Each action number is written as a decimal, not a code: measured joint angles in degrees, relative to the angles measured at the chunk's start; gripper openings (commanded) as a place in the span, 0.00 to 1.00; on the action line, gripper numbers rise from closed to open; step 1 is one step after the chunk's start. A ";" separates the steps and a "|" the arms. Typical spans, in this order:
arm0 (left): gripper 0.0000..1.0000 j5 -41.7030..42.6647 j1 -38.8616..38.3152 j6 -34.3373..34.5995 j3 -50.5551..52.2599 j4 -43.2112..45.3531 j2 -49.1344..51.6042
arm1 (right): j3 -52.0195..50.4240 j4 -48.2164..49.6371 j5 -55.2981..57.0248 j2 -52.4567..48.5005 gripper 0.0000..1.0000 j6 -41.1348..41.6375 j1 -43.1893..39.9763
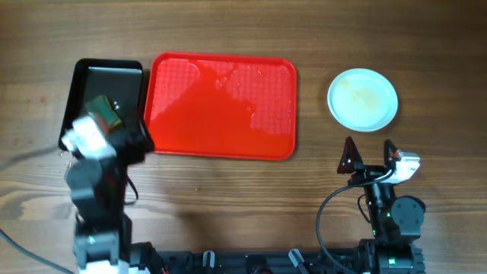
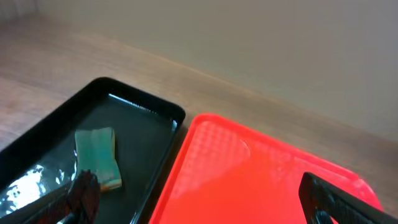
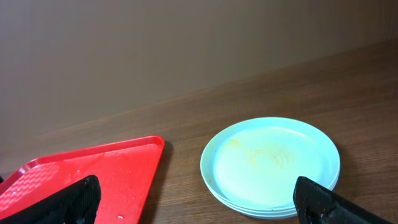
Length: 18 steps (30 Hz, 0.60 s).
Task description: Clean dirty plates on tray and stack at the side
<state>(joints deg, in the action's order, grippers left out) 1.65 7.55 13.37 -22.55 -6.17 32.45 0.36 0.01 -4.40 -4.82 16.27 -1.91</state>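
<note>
The plates (image 1: pixel 363 99) sit in one stack on the table right of the red tray (image 1: pixel 221 106); the top one is pale aqua with a faint yellowish smear. The stack also shows in the right wrist view (image 3: pixel 272 163), with the tray's corner (image 3: pixel 81 168) to its left. The tray holds no plates and looks wet. My right gripper (image 1: pixel 370 156) is open and empty, just in front of the stack (image 3: pixel 199 205). My left gripper (image 2: pixel 199 202) is open and empty, over the black tray.
A black tray (image 1: pixel 99 91) with a green sponge (image 1: pixel 105 113) stands left of the red tray; both show in the left wrist view, tray (image 2: pixel 37 149) and sponge (image 2: pixel 98 155). Bare wooden table lies in front of the red tray.
</note>
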 measured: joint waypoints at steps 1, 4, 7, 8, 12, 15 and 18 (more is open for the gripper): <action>1.00 0.00 0.00 -0.17 3.93 2.78 -3.43 | 0.00 -0.02 0.00 -0.02 1.00 0.00 0.00; 1.00 -0.07 -0.33 -1.29 12.81 5.07 -13.99 | 0.00 -0.02 0.00 -0.02 1.00 0.13 0.00; 1.00 -0.02 -1.46 -3.54 17.22 4.66 -23.04 | 0.00 0.02 0.00 -0.04 1.00 0.13 0.00; 1.00 -0.02 -1.46 -3.96 17.81 4.17 -24.94 | 0.00 0.00 0.00 -0.02 1.00 0.13 0.00; 1.00 0.02 -1.46 -5.81 21.29 2.08 -31.01 | 0.00 -0.02 0.00 -0.02 1.00 0.13 0.00; 1.00 0.02 -1.46 -5.86 21.73 1.84 -31.41 | 0.00 0.00 0.00 -0.02 1.00 0.13 0.00; 1.00 0.02 -1.46 -5.86 21.73 1.84 -31.45 | 0.00 0.00 0.00 -0.02 1.00 0.13 0.00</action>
<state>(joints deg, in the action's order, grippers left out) 1.67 6.09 7.51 -0.82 -4.34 0.99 0.36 0.01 -4.40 -4.84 16.40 -1.91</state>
